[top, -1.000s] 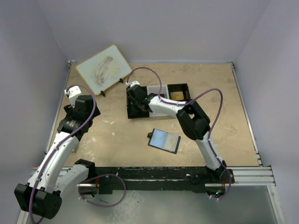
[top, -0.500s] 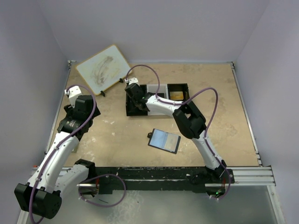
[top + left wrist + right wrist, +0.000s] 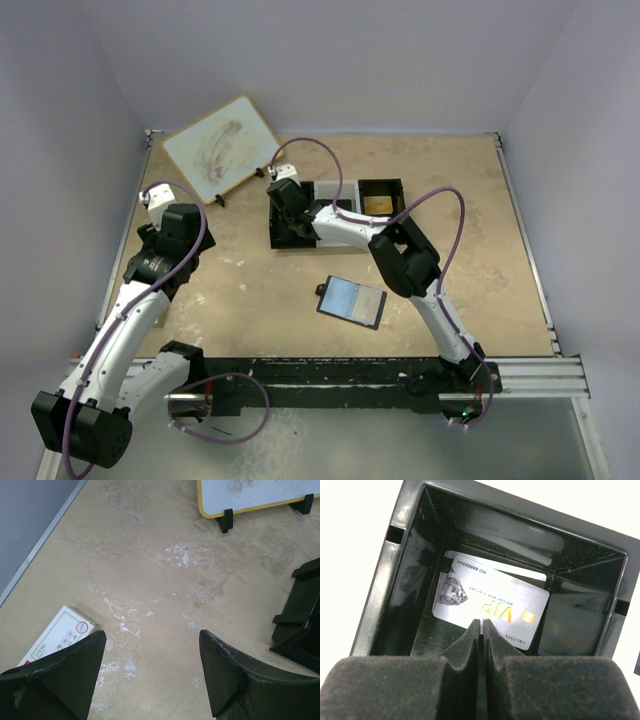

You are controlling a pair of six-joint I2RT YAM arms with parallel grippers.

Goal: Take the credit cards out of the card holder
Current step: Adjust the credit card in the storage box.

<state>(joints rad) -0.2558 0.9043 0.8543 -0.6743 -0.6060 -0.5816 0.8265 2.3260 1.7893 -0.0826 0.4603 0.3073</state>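
Black right gripper (image 3: 481,626) stretched over tray (image 3: 415,540), tips together, empty — left gripper (image 3: 151,636) wide, idle

The pale credit card (image 3: 490,602) reads "VIP" and a number beginning "NO.8888".

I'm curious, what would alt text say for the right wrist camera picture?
A silvery VIP card lies flat in a black tray compartment, over a second pale card. The right tool, its padded fingers pressed together, points at the card's near edge.
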